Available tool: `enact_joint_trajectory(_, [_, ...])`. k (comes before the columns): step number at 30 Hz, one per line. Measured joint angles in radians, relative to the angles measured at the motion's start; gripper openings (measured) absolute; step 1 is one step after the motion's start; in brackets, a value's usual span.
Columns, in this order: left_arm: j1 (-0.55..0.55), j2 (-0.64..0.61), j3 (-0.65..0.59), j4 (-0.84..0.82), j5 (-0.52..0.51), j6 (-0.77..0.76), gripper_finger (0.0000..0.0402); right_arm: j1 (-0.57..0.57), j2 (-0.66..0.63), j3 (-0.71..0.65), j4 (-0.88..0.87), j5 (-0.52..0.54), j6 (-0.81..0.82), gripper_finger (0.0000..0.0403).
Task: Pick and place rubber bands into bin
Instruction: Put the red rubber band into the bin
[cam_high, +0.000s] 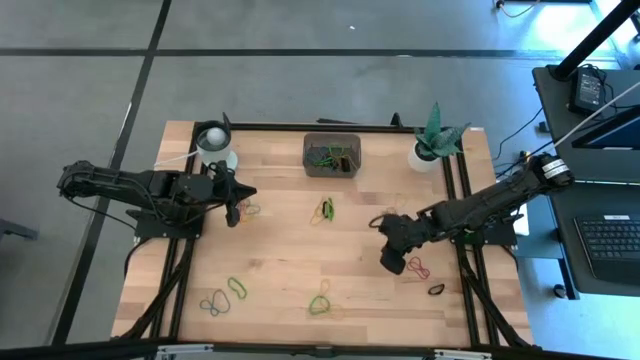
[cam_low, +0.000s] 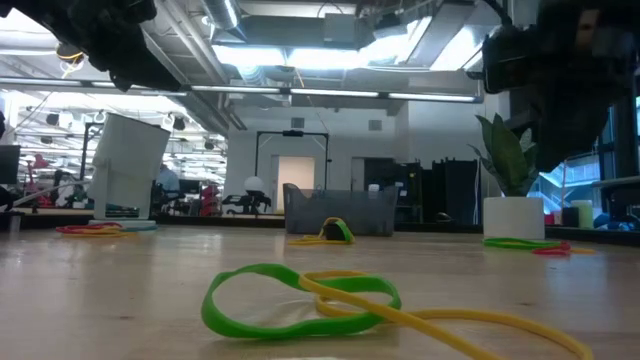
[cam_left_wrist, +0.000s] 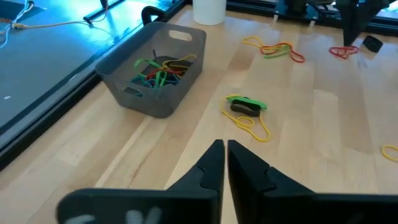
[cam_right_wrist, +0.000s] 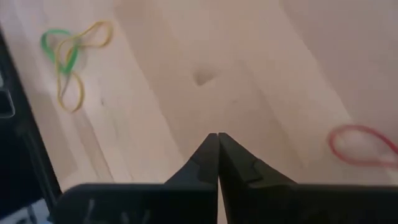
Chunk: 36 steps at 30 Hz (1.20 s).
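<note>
1. Rubber bands (cam_high: 325, 210) lie scattered on the surface (cam_high: 280, 250); some are in the bin (cam_high: 332, 155).
2. My right fingers (cam_right_wrist: 217, 140), pressed together, pinch nothing; red band (cam_right_wrist: 360, 146) beside them. Spread, recentre, then close.
3. My left fingers (cam_left_wrist: 225, 149) nearly together, empty.

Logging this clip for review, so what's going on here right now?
Two robot arms are sorting rubber bands on a wooden table into a small grey bin, which already holds several. The left gripper is near the white cup, its fingers almost together and empty. The right gripper is shut above bare wood beside a red band, with nothing visibly caught. Many bands still lie scattered.
</note>
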Motion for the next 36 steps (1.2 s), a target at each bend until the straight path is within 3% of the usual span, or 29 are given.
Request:
enact_joint_trajectory(8, [0.0, 0.008, 0.0, 0.03, -0.117, -0.135, 0.0089, -0.01, -0.001, -0.064, 0.132, -0.001, -0.227, 0.0002])
enact_joint_trajectory(14, [0.035, 0.105, 0.102, -0.181, -0.154, -0.275, 0.0083, -0.054, -0.046, -0.068, 0.145, -0.001, -0.4, 0.0002])
enact_joint_trajectory(20, [0.139, 0.333, 0.256, -0.504, -0.022, -0.345, 0.0067, -0.143, -0.146, -0.068, 0.135, -0.009, -0.569, 0.0002])
enact_joint_trajectory(24, [0.209, 0.464, 0.27, -0.633, 0.102, -0.367, 0.0067, -0.207, -0.212, -0.068, 0.101, -0.046, -0.647, 0.0002])
enact_joint_trajectory(31, [0.292, 0.613, 0.225, -0.668, 0.247, -0.362, 0.0074, -0.278, -0.288, -0.068, 0.062, -0.084, -0.7, 0.0002])
enact_joint_trajectory(36, [0.309, 0.673, 0.224, -0.637, 0.262, -0.304, 0.0075, -0.293, -0.298, -0.068, 0.061, -0.087, -0.708, 0.0002])
